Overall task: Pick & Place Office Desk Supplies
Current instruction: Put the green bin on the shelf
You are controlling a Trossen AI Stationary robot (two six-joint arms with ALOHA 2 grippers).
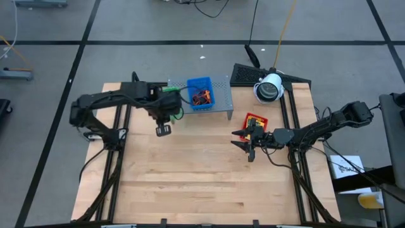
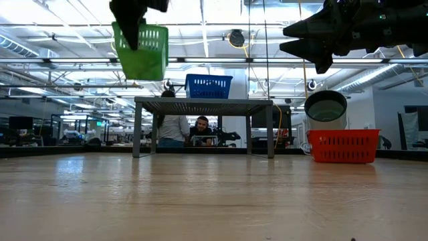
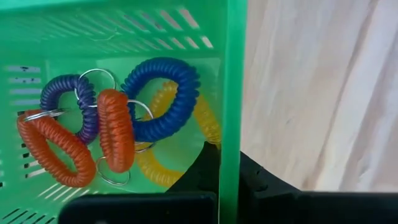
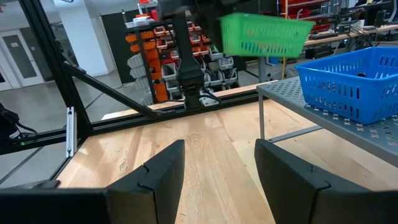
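Note:
My left gripper (image 1: 168, 113) is shut on a green plastic tray (image 2: 142, 51), which is up in the air left of the grey perforated shelf (image 1: 218, 109). Inside the tray lie coiled rings: blue (image 3: 165, 99), purple (image 3: 67, 99), orange (image 3: 115, 130) and yellow (image 3: 202, 118). A blue tray (image 1: 200, 93) with orange-red loops stands on the shelf. A red tray (image 1: 256, 120) sits on the table. My right gripper (image 1: 242, 142) hovers open just in front of the red tray, touching nothing. My left gripper holds the green tray by one side wall (image 3: 233, 124), near the rim. One finger (image 3: 199, 171) is inside the tray and the other (image 3: 264, 183) outside. It comes from above (image 2: 134, 23). The tray hangs below it, lifted clear of the table, slightly tilted.
A white cylindrical container (image 1: 269, 88) and a black device (image 1: 243, 75) stand at the far edge, right of the shelf. Open wooden tabletop (image 1: 190, 177) stretches across the near half. People sit in the room beyond the shelf (image 2: 200, 130).

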